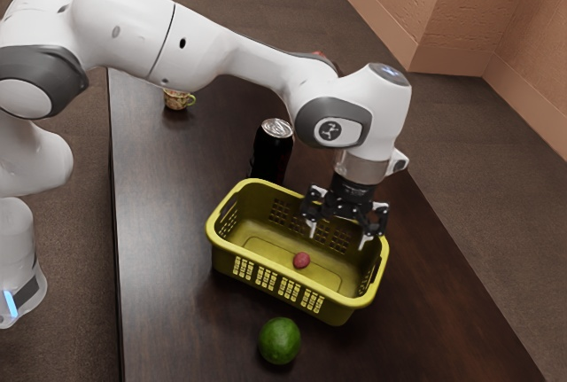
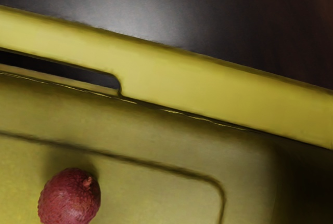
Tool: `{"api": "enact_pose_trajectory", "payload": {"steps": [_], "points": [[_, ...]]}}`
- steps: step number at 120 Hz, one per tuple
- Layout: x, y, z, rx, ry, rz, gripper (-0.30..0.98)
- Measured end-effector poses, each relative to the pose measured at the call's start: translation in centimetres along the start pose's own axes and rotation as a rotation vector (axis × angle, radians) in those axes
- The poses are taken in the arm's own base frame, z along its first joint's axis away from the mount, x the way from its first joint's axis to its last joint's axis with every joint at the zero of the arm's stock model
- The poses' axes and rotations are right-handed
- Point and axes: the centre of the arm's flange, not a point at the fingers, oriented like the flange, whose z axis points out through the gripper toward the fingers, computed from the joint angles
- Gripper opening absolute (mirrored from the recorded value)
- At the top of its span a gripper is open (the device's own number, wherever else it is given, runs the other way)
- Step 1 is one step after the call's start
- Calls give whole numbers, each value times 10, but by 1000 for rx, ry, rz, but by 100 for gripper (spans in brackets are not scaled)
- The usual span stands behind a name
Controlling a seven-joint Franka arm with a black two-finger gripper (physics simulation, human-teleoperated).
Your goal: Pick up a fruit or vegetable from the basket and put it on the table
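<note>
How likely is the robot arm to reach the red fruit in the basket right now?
Probably yes: the open fingers hang over the basket, and nothing covers the red fruit; they may need to shift sideways first.

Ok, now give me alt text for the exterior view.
An open robot gripper hangs over a yellow basket with a small red fruit inside, on a dark table. A green fruit, black can and patterned cup are also on the table.

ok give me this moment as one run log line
gripper: open, over basket | lychee: on basket floor, ungrasped | green fruit: on table beside basket
</note>
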Motion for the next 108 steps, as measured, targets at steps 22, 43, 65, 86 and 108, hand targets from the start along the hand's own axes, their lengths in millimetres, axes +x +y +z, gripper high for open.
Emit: {"api": "enact_pose_trajectory", "payload": {"steps": [22,43,65,86,108], "points": [[2,-1,2,-9,2,-8,67],[-3,-1,9,-2,8,-3,67],[3,-13,27,24,1,-8,68],[5,-21,43,37,-6,8,69],[8,-26,46,31,-12,38,69]]}}
